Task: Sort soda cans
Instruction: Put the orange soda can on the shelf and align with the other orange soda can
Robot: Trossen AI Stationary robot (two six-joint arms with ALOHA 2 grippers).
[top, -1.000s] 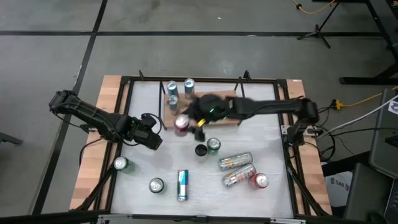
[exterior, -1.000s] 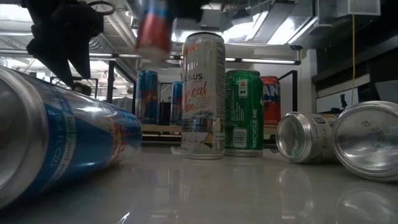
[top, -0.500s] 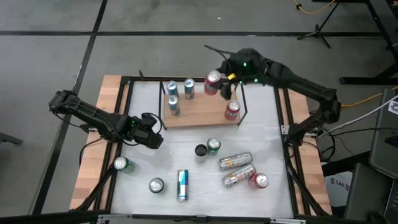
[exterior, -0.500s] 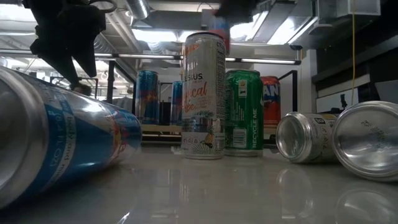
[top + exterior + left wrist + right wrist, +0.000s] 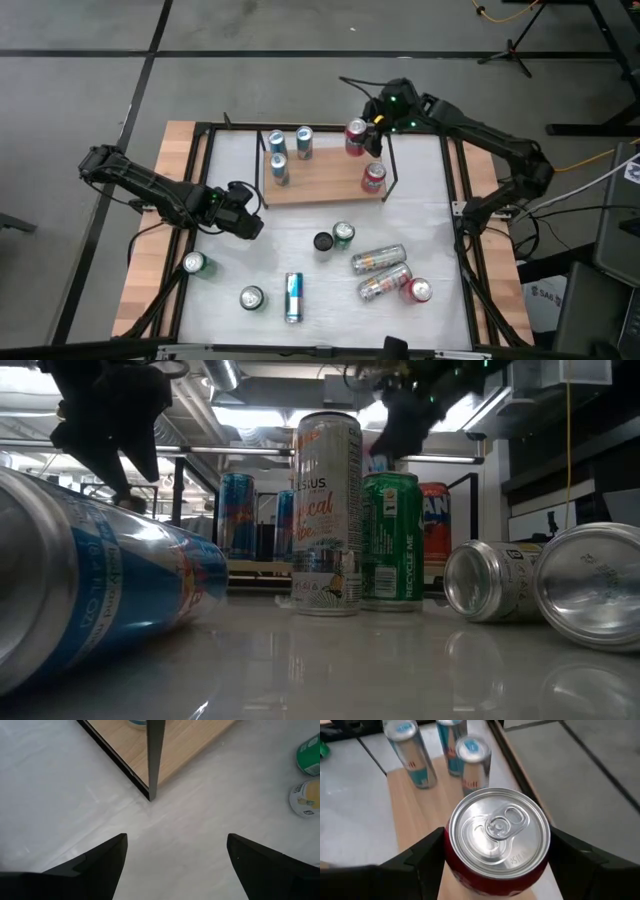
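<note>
Red can sits clamped between right end effector fingers.

Red can upright in right tool, over board's far right corner.

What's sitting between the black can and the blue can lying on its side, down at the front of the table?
Nothing. In the high view the white tabletop between the black can and the lying blue can is bare.
</note>
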